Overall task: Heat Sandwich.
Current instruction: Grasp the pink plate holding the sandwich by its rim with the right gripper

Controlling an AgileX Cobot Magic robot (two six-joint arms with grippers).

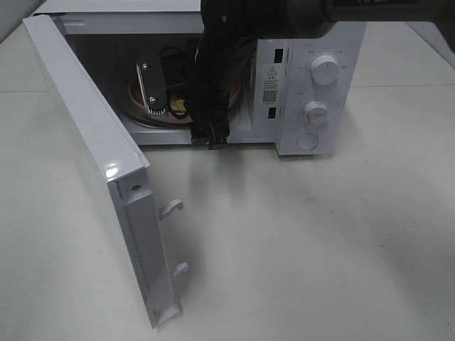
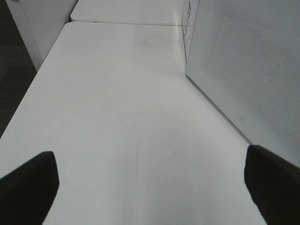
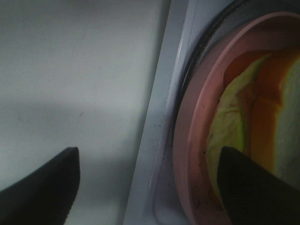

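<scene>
Inside the white microwave oven [image 1: 313, 85], whose door [image 1: 85, 135] stands swung wide to the left of the high view, I can see the white-bread sandwich [image 3: 234, 117] with tan crust and orange-yellow filling lying on a round pink plate [image 3: 197, 122]. That plate sits on the glass turntable [image 3: 202, 44] in the cavity, near the front sill. My right arm reaches in through the opening from above and hides most of the plate and sandwich in the high view.

From the right wrist camera, the right gripper [image 3: 147, 152] has its jaws spread wide. One dark finger [image 3: 42, 187] hangs over the pale surface on the far side of the sill from the plate. The other finger [image 3: 253, 187] hangs over the sandwich, with the plate's rim in the gap between them. I cannot tell whether either finger touches anything.

The left gripper [image 2: 150, 152] is also spread wide, holding nothing, hovering over the white bench [image 2: 122, 108] just beside the outer face of the open door. Two round white knobs [image 1: 325, 69] sit one above the other on the oven's control panel.
</scene>
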